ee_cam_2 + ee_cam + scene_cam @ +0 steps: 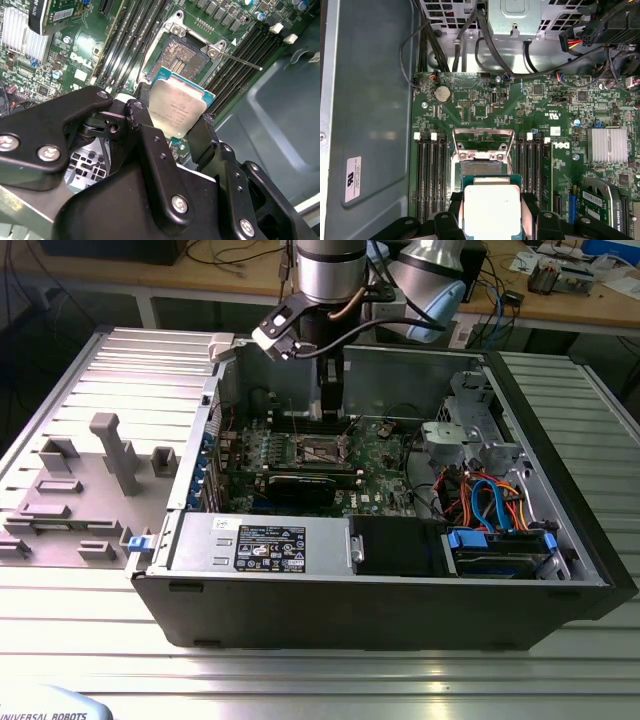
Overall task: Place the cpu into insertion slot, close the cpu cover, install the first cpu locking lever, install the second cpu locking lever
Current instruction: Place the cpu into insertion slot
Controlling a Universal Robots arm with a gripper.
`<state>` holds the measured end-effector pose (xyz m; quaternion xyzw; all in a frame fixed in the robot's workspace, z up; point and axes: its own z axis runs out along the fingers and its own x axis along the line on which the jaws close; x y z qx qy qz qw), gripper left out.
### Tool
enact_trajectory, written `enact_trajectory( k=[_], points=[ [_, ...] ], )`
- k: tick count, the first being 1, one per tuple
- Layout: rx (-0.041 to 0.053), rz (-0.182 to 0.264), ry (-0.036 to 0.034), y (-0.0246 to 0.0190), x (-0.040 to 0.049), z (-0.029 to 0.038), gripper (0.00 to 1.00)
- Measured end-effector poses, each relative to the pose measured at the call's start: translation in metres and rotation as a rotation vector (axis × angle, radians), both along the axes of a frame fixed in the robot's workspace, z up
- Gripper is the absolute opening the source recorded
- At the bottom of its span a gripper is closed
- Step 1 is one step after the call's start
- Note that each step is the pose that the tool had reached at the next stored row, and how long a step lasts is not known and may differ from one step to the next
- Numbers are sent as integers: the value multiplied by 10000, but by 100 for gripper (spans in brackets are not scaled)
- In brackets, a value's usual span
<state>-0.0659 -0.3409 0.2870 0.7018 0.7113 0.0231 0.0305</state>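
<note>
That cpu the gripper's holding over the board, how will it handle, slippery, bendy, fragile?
The cpu looks like a thin flat plate with a metal top, so probably stiff and light. Held only by its edges between the black fingers, its smooth lid may slip or twist. Flat, so it shouldn't roll; its underside is hidden, so fragility there is unclear.

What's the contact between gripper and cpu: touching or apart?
Touching. In the second wrist view the fingers of the gripper clamp opposite edges of the cpu, one on each side.
</note>
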Motion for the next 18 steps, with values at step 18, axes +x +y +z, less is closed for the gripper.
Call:
enact_trajectory(
  k=[18],
  points=[
    [0,-132,9,5,-4,-243,54]
  ],
)
